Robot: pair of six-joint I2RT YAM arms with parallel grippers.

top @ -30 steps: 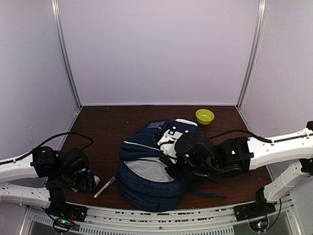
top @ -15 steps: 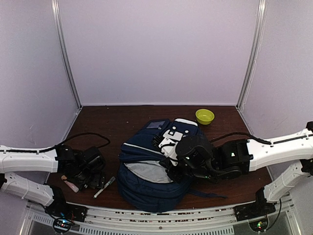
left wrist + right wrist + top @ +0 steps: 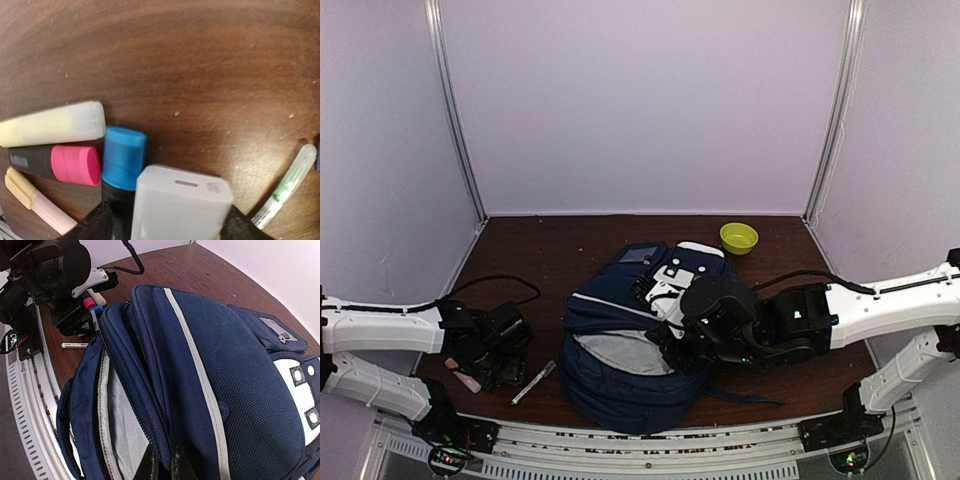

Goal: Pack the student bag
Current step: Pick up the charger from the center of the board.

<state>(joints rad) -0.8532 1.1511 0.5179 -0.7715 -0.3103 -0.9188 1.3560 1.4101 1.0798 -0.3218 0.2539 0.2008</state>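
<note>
The navy student bag (image 3: pixel 630 345) lies in the middle of the table with its main pocket open and the grey lining (image 3: pixel 117 415) showing. My right gripper (image 3: pixel 165 462) is shut on the edge of the bag's upper flap and holds it up; in the top view it (image 3: pixel 682 345) is at the bag's right side. My left gripper (image 3: pixel 498 358) is low at the table's left, over a heap of stationery. Its fingers (image 3: pixel 97 225) are closing around a white charger block (image 3: pixel 180 205), with the black body of a blue-capped marker (image 3: pixel 122 157) also between them.
A pink-capped marker (image 3: pixel 75 165), a yellow highlighter (image 3: pixel 55 124) and a pale pink one (image 3: pixel 30 200) lie left of the charger. A green-inked pen (image 3: pixel 287 185) lies between the left gripper and the bag (image 3: pixel 533 382). A green bowl (image 3: pixel 739 237) stands at the back right.
My left arm swung right from the far left to over the stationery and down toward the table. The right gripper and the bag have not moved.
</note>
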